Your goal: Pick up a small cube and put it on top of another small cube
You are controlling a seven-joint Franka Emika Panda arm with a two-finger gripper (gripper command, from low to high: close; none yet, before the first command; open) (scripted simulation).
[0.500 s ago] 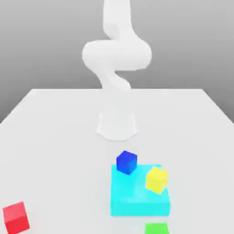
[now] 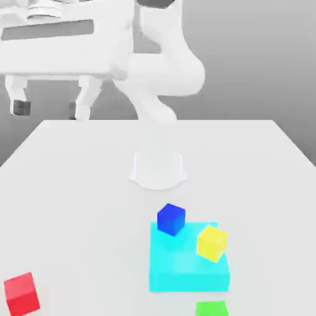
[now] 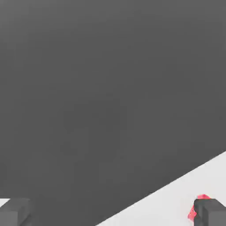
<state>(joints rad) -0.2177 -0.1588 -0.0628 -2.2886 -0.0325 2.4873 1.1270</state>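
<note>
The small red cube [image 2: 21, 294] sits on the white table near the front edge, at the exterior view's left. In the hand view a sliver of the red cube [image 3: 193, 208] peeks out from behind one fingertip [image 3: 212, 214]. The small dark blue cube [image 2: 171, 219] rests on the back corner of the flat cyan block [image 2: 185, 268]. My gripper [image 2: 50, 110] hangs high above the table's far left side, well away from both cubes. Its dark-tipped fingers [image 2: 21, 108] are spread wide with nothing between them, and the open gripper [image 3: 112, 216] also appears in the hand view.
A yellow cube [image 2: 212, 242] stands on the cyan block beside the blue cube. A green cube [image 2: 212, 308] lies at the front edge just before the block. The arm's round base [image 2: 158, 170] stands mid-table behind them.
The hand has swung into the exterior view at the upper left, where only the arm's bend showed before. The cubes have not moved.
</note>
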